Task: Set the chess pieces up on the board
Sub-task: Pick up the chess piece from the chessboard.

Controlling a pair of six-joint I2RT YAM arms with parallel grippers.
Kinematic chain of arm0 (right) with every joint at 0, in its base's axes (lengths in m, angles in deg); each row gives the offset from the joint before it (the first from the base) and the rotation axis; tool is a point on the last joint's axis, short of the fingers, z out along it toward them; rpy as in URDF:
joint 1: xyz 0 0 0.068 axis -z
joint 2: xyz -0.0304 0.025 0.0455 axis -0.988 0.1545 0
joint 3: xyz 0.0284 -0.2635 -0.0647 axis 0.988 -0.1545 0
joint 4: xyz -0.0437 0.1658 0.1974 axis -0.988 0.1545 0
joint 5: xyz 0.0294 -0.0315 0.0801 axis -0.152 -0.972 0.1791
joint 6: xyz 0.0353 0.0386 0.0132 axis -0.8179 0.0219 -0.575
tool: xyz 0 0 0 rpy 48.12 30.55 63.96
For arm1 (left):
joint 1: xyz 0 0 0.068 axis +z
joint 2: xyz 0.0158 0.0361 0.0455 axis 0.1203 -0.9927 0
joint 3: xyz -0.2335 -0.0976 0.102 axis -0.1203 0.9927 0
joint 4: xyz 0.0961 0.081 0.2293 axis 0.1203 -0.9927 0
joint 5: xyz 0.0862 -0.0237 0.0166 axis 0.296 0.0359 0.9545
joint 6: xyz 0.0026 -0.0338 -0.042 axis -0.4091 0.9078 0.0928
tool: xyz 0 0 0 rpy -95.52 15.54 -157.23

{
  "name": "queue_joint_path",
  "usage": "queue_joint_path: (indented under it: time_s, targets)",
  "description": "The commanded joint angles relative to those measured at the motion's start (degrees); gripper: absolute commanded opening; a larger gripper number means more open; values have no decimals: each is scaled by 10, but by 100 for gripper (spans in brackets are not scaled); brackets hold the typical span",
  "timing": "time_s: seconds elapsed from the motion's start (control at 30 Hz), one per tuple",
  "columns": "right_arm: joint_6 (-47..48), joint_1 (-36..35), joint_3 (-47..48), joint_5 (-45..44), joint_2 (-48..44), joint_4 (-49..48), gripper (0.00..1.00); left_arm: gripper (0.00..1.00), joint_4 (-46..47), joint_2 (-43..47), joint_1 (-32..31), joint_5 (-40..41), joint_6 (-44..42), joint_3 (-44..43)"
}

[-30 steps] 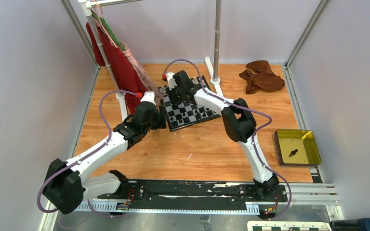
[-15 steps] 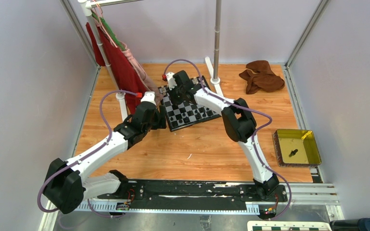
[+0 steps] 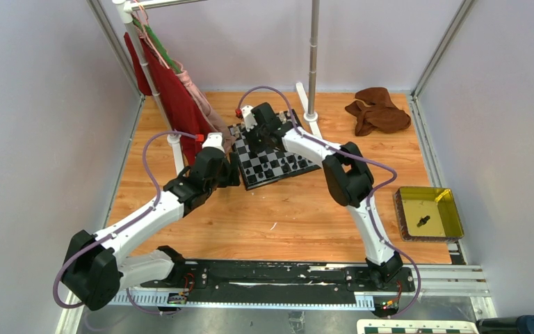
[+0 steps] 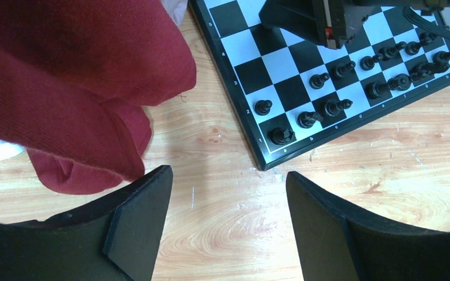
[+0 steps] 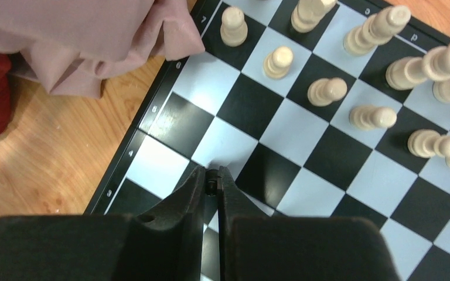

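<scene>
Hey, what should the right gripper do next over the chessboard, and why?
Probably lift straight up. The right gripper has its fingers nearly together on what looks like a small dark piece, low over the middle rows of the board. The black pieces stand along the robot's side, so it likely needs carrying there.

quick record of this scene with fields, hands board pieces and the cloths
board: flat on the wooden table, turned at an angle
black pieces: two rows on the side nearest the left hand
cream pieces: standing on the opposite side
left hand: open, empty, over bare table by a board corner
right hand: over the board, closed on a small dark piece
red cloth: beside the board
pink cloth: overlaps a board corner
</scene>
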Motion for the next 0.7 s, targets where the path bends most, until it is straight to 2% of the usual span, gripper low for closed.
queue_joint_path:
  time_s: [0.0, 0.33, 0.67]
  targets:
    - [13, -2, -37, -12, -59, 5, 0, 77, 1, 21, -5, 4, 14, 9]
    - [11, -23, -137, -24, -124, -15, 0, 76, -15, 54, -5, 3, 41, 18]
    - [5, -45, -176, -39, -144, -21, 0, 76, -24, 62, -5, 8, 43, 16]
